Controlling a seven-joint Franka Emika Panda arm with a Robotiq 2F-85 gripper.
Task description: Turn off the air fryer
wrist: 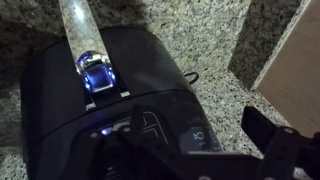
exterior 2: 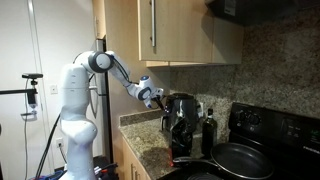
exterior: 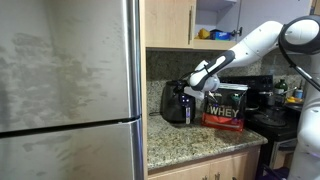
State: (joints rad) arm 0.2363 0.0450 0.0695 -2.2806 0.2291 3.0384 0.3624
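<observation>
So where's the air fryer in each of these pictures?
In an exterior view: the air fryer is at centre on the granite countertop, left of the lettered bag.
In an exterior view: just right of centre, on the same countertop.
Wrist view: it fills the lower left, with countertop beyond.
Shared landmark: the speckled granite countertop.
</observation>
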